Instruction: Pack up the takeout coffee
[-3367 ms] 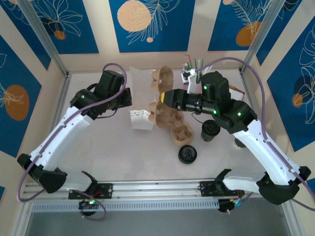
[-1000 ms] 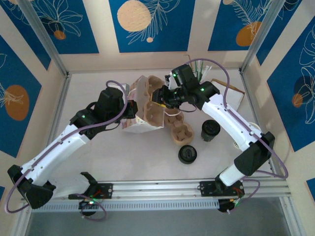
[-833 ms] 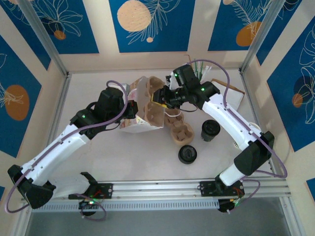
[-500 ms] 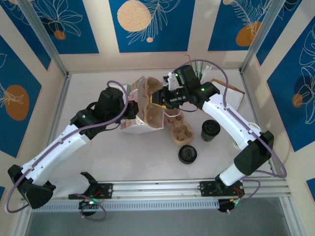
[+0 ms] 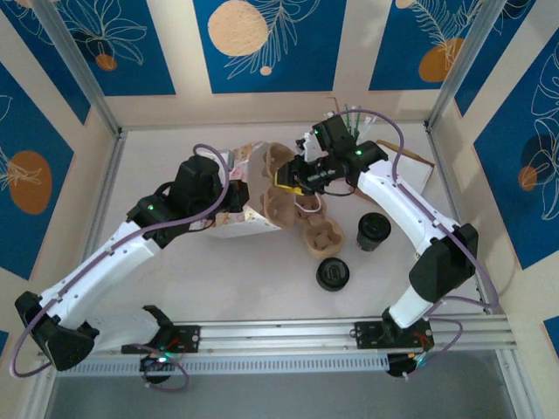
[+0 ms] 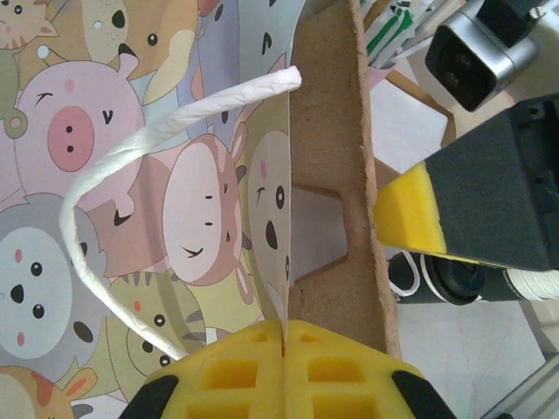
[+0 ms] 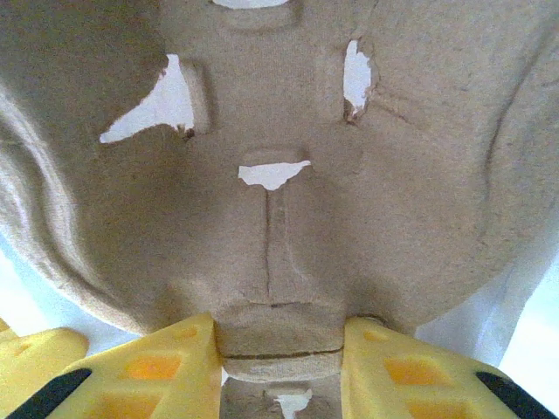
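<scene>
Carrier tray tilted anew beside bag (right tool clamped on tray, left tool on bag)

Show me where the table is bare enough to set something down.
Bare: the table's far-left corner, behind the left arm; and the near strip between paper bag and black lid. Crowded: centre-right, around the held cup carrier, the second carrier and the takeout coffee.

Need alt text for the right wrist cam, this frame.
The right gripper pinches the lower edge of a brown molded-pulp cup carrier between its yellow pads, seen close up. White shows through small slots and tears in the pulp.
</scene>
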Controlling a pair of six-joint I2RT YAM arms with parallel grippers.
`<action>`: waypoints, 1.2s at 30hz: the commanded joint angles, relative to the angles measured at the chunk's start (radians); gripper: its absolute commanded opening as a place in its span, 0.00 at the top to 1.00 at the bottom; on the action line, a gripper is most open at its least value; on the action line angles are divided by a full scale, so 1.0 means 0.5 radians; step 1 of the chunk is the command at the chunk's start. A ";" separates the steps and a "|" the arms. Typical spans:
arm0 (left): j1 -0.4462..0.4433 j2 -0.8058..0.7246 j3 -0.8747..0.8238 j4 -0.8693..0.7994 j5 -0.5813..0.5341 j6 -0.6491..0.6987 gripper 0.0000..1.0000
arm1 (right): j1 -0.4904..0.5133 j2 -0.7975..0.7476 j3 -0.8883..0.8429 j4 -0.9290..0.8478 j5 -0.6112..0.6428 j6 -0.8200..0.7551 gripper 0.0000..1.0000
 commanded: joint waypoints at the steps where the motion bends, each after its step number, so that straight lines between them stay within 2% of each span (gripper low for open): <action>1: -0.017 -0.032 -0.009 0.208 0.082 0.041 1.00 | -0.008 0.036 -0.009 -0.127 -0.095 -0.022 0.64; 6: -0.015 -0.014 -0.029 0.264 0.159 0.040 1.00 | 0.045 0.040 -0.003 -0.048 -0.149 -0.039 0.64; 16: -0.017 -0.016 -0.041 0.214 0.110 0.073 1.00 | 0.104 -0.098 -0.142 0.132 -0.467 -0.168 0.64; 26: -0.013 -0.064 -0.047 0.173 0.065 0.103 1.00 | 0.095 -0.245 -0.251 0.151 -0.358 -0.264 0.65; 36: -0.012 -0.105 -0.052 0.182 0.078 0.204 1.00 | 0.067 -0.182 -0.215 0.016 -0.451 -0.349 0.65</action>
